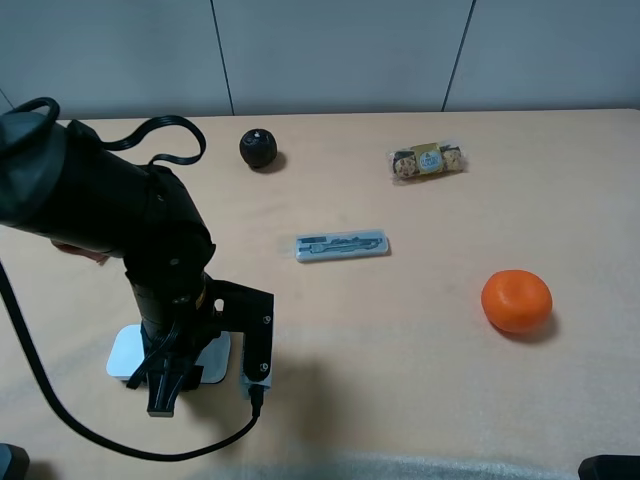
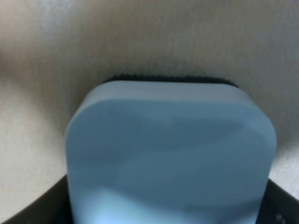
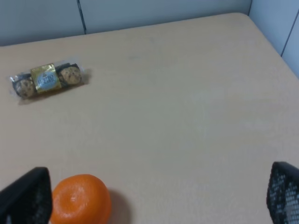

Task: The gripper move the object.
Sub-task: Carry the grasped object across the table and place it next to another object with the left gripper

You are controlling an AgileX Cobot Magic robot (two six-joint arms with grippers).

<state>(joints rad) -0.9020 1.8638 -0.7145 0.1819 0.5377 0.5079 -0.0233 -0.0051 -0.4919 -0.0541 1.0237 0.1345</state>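
The white case (image 1: 127,351) lies flat on the table at the front left, mostly covered by my left arm. My left gripper (image 1: 168,372) is down over it. In the left wrist view the white case (image 2: 170,154) fills the picture, and the dark fingers (image 2: 28,212) lie against its two sides at the frame's corners. My right gripper (image 3: 154,200) is open and empty, with its fingers wide apart above the table near the orange (image 3: 80,199). It barely shows at the front right edge of the high view (image 1: 610,467).
A slim translucent pen case (image 1: 341,245) lies mid-table. An orange (image 1: 516,300) sits at the right. A black ball (image 1: 259,148) and a wrapped pack of chocolates (image 1: 427,161) lie at the back. A black cable (image 1: 120,440) trails from the left arm.
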